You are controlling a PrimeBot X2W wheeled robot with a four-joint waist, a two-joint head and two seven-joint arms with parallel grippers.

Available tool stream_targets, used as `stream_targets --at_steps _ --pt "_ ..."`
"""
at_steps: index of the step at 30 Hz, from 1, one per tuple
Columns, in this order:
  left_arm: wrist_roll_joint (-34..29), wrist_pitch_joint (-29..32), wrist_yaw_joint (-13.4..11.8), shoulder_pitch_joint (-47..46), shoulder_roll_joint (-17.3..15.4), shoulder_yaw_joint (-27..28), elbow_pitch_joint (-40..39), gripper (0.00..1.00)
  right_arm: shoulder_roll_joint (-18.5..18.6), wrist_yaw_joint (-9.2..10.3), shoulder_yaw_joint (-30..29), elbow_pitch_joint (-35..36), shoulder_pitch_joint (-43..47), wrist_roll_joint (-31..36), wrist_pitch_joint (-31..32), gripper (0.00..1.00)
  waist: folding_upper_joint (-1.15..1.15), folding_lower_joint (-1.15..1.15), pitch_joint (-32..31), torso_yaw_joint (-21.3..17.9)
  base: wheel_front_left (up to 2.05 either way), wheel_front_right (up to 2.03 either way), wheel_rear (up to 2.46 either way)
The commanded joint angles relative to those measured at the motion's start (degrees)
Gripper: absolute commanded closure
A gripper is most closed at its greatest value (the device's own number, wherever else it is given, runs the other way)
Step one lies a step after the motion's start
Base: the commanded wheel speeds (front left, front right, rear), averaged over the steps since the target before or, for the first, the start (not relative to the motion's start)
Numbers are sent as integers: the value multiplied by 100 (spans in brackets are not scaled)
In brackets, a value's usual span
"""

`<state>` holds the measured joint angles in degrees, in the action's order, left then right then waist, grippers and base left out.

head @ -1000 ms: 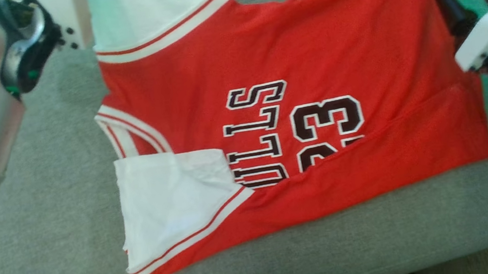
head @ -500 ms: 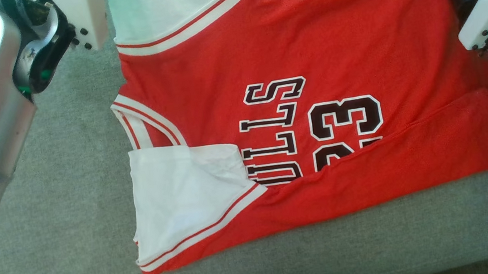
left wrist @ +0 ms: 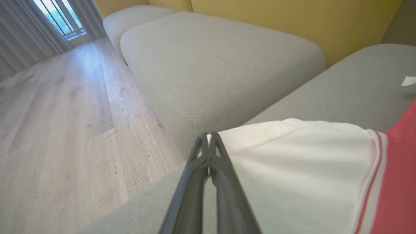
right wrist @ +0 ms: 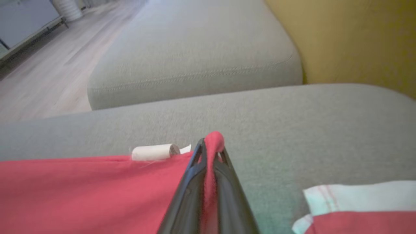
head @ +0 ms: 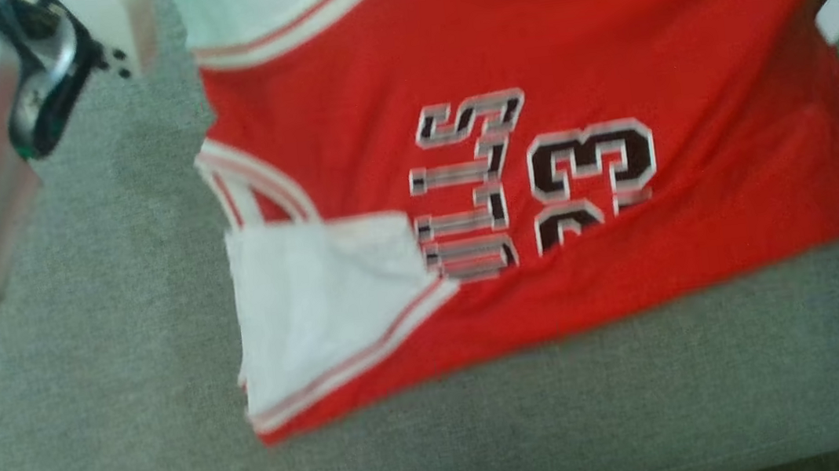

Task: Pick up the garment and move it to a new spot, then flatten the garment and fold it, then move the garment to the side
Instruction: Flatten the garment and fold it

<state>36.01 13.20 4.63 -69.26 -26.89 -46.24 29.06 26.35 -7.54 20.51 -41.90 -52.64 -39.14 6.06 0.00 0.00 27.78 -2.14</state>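
The right gripper (right wrist: 210, 148) pinches the red Bulls jersey (head: 562, 29) by a corner; the left gripper (left wrist: 208, 136) sits clenched at its white sleeve (left wrist: 292, 162)

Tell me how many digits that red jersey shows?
2: a full 3 on the jersey, and a second digit below it, half under the fold. Others may be hidden.

Grey sofa (left wrist: 221, 65), yellow surface (left wrist: 292, 19) behind, wood flr (left wrist: 65, 113), window (left wrist: 61, 16).
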Motion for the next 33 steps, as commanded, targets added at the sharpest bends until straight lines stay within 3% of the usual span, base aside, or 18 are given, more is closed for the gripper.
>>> stream_targets --at_steps 1,5,11,18,23,33 --pt "-79 -105 -4 -457 -270 288 -117 100 137 5 -3 122 -120 -38 -102 100 0 0 -10 0 0 0 0" --pt "-150 -562 -8 -624 -200 371 88 100 213 5 -38 70 -214 -93 -341 100 0 0 -104 21 0 0 0" --pt "239 -685 88 -299 -103 446 149 100 297 5 93 88 8 -251 -548 100 0 0 -292 65 0 0 0" --pt "563 -778 5 670 -430 492 -499 100 459 5 235 266 543 -458 -781 100 0 0 -525 116 0 0 0" --pt "767 -779 -318 1572 -824 557 -1437 100 595 5 259 411 925 -556 -961 100 0 0 -637 142 0 0 0" --pt "887 -891 -1298 3329 -1413 546 -3430 100 652 5 184 548 1624 -577 -1363 100 0 0 -677 241 0 0 0"
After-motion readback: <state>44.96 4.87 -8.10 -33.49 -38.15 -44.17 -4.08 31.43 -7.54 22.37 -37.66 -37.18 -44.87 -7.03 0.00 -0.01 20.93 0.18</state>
